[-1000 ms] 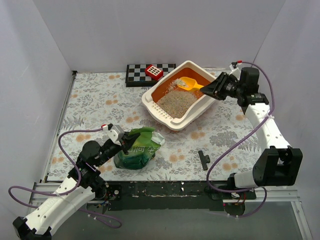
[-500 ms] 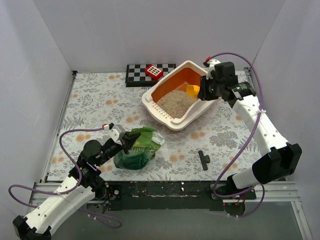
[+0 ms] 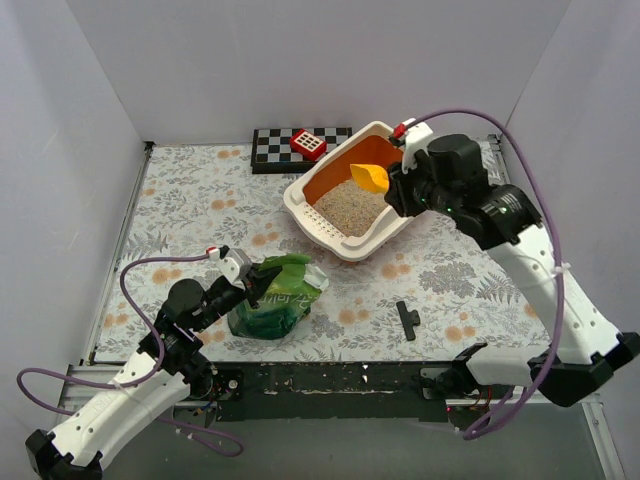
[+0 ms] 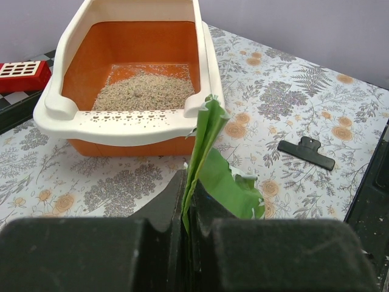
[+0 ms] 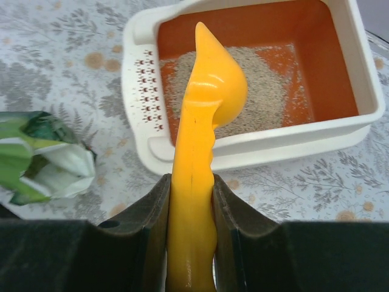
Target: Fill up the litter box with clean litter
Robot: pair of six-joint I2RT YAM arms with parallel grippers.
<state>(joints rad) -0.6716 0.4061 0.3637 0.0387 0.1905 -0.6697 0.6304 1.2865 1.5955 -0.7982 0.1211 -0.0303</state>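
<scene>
The litter box point(image 3: 300, 207), cream rim and orange walls, stands mid-table with a slotted edge toward the near left; it also shows in the left wrist view point(image 4: 121, 125) and the right wrist view point(image 5: 140, 73). Clean litter point(image 3: 352, 203) lies in a beige pile inside it point(image 4: 143, 92) point(image 5: 267, 91). My right gripper point(image 3: 395, 185) is shut on the handle of the orange-yellow scoop point(image 5: 203, 115), held above the box point(image 3: 370, 177). My left gripper point(image 3: 250, 290) is shut on the top edge of the green bag point(image 3: 278, 300), which stands on the table point(image 4: 213, 164).
A black-and-white checkerboard point(image 3: 275, 150) with a red block point(image 3: 309, 144) on it lies at the back. A black clip point(image 3: 407, 319) lies on the floral cloth near the front right point(image 4: 306, 153). White walls close in three sides.
My right arm has swung left and up over the box, lifting the scoop out of the litter and turning it. The left arm and bag have not moved.
</scene>
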